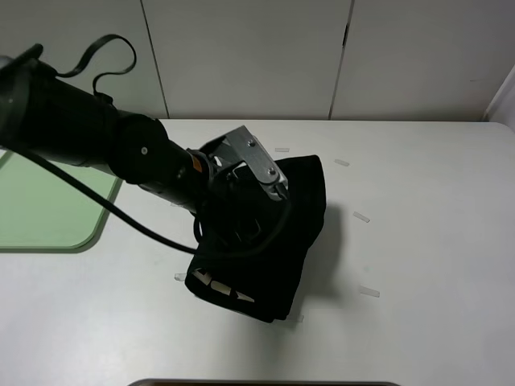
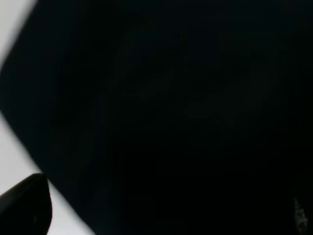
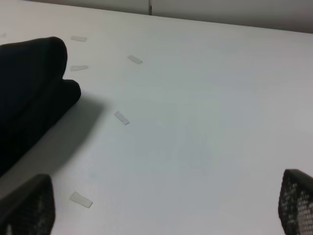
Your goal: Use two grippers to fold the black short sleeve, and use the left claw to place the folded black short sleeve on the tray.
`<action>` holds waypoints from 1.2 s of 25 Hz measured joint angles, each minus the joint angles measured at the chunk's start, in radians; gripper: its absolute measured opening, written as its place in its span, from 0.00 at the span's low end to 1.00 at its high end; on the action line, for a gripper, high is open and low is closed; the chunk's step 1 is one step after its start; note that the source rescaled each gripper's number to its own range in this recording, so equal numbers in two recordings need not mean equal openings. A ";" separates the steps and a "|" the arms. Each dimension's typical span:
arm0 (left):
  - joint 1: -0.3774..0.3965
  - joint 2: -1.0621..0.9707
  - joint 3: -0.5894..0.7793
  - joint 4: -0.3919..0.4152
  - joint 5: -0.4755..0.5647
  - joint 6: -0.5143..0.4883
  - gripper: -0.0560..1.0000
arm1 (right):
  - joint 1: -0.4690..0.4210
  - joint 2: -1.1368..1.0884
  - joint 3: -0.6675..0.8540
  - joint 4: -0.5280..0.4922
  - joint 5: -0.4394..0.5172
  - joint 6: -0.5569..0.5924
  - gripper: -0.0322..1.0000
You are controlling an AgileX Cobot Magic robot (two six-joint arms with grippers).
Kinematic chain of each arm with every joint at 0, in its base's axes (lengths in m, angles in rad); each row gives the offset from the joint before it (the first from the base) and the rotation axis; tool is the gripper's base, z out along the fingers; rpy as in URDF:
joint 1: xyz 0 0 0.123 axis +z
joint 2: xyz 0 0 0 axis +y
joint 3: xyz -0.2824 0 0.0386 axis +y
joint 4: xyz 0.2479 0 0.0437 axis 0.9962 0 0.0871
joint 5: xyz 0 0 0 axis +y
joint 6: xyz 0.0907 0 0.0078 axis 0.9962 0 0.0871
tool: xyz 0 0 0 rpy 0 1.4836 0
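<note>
One pale-green tray [image 1: 48, 211] lies at the left edge of the white table [image 1: 418, 241], with only part of it in the overhead view. One left gripper [image 1: 241, 211] reaches from the left on its bulky black arm, its grey bracket plate [image 1: 256, 159] tilted above the cloth; its tips are hidden against the dark fabric from above, and its wrist view shows only one black fingertip [image 2: 27, 205] beside the cloth, so the jaws read as spread wide with nothing visibly clamped. One black short sleeve [image 1: 278, 241] sits folded into a thick bundle in the middle of the table, well apart from the tray. Pale lettering [image 1: 221, 285] shows at its near edge, too cut off to read. Several small tape strips [image 1: 360, 217] dot the table around it. One right gripper [image 3: 166, 208] hangs over bare table beside the shirt, fingers [image 3: 296, 200] far apart, holding nothing.
</note>
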 joint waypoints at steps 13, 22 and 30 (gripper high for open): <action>-0.218 0.023 0.086 0.000 -0.047 -0.011 0.98 | 0.000 0.000 0.000 0.000 0.000 0.000 1.00; -0.218 -0.048 0.087 -0.001 -0.120 -0.070 0.98 | 0.000 0.000 0.000 0.000 0.000 0.000 1.00; -0.204 -0.182 0.086 -0.005 -0.152 -0.071 0.98 | 0.000 0.000 0.000 0.000 0.000 0.000 1.00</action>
